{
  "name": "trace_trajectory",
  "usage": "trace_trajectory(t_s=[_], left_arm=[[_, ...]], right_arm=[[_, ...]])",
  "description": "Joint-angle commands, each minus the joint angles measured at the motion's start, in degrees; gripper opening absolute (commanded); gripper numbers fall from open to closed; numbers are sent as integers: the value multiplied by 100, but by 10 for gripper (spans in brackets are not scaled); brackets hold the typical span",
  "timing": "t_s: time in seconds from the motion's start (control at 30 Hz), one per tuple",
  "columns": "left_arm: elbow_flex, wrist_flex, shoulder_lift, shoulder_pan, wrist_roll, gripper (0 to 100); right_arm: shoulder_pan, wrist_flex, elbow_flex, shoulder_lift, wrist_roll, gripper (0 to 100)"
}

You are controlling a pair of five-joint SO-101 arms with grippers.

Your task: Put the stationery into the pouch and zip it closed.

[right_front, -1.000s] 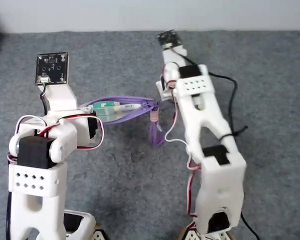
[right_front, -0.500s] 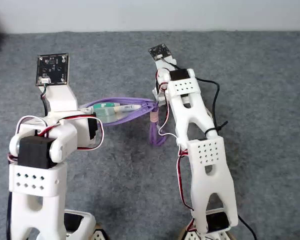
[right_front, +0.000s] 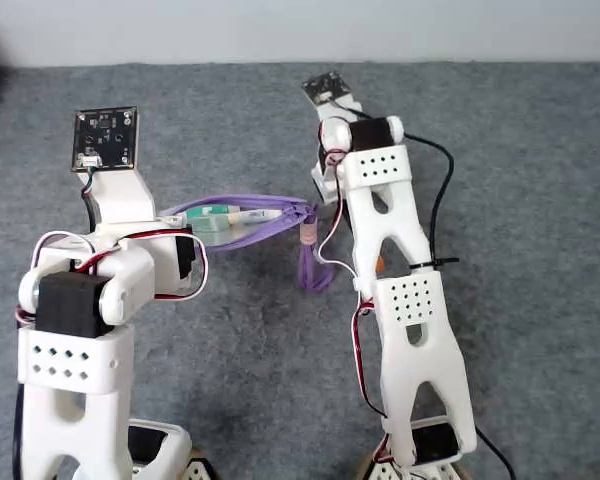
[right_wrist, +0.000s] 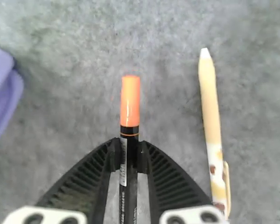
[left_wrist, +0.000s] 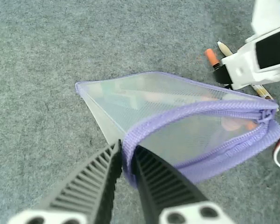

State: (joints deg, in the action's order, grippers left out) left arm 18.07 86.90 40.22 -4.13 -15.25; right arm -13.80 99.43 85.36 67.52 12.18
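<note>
The purple mesh pouch [left_wrist: 177,116] hangs open above the grey carpet, with several pens and a green item inside [right_front: 220,215]. My left gripper [left_wrist: 126,161] is shut on the pouch's zipper edge at its end nearest the left arm. My right gripper [right_wrist: 129,149] is shut on a black marker with an orange cap [right_wrist: 130,100], just past the pouch's other end [right_wrist: 2,102]. Beside the marker a cream pen [right_wrist: 211,121] rests on the carpet. In the left wrist view the right gripper [left_wrist: 224,70] shows beyond the pouch with the orange cap [left_wrist: 210,56] sticking out.
A purple strap loop [right_front: 310,265] with a pink piece trails from the pouch toward the front. The right arm [right_front: 380,200] hangs over the spot where the marker and pen are. Grey carpet [right_front: 530,150] stretches all around, with a pale wall at the back.
The right arm has changed its pose: its forearm swung and its wrist shifted a little left toward the pouch's end. The left arm and the pouch have kept still.
</note>
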Motion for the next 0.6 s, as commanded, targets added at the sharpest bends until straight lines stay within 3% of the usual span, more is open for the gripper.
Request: trace_trajectory(t_s=[0.0, 0.27, 0.57], left_arm=[[-347, 18, 0, -53, -53, 12], [-347, 18, 18, -53, -53, 12], [-382, 290, 18, -53, -53, 12]], right_arm=[[48, 330, 651, -145, 44, 8], [66, 374, 1011, -462, -97, 8], [13, 365, -870, -2668, -800, 8]])
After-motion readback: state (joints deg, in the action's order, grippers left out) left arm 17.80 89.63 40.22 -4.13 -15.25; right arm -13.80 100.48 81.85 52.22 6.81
